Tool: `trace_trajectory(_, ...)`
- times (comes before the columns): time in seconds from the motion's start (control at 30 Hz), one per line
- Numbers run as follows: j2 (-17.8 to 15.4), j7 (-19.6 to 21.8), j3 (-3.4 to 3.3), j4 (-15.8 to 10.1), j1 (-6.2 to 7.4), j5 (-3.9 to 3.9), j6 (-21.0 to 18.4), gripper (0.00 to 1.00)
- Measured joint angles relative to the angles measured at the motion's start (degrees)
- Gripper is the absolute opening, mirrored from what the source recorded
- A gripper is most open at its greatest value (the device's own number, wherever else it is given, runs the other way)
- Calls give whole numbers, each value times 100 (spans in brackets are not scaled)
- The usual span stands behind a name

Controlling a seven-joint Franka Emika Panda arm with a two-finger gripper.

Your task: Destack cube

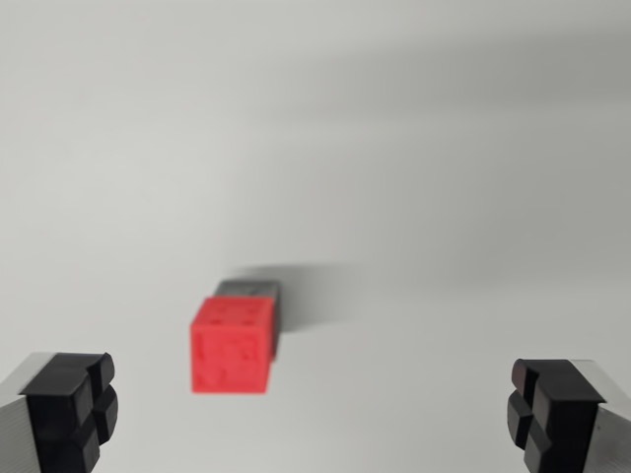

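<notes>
Wrist view is looking down on 1 plain white surface (414, 148), whose edges and corners are lying outside the frame. The gripper (314, 414) is hanging above it with its 2 black fingertips (74, 404) standing wide apart at the lower corners of the frame, holding nothing. The red cube (233, 345) is sitting between and ahead of them, nearer the wrist view's left, stacked on a grey block (248, 288) that is showing only as a sliver behind it. Judging from this, destacking is not yet begun: approach, grasp and lift are all remaining. The cube is offering no long axis; 1 flat face is pointing toward the camera.
</notes>
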Motion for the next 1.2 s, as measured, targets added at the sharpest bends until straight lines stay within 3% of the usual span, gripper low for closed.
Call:
trace_trajectory(0.63, -3, 5, 1, -51, 6, 0, 28, 100)
trace_trajectory(1.2, -131, 88, 25, -563, 75, 0, 373, 100)
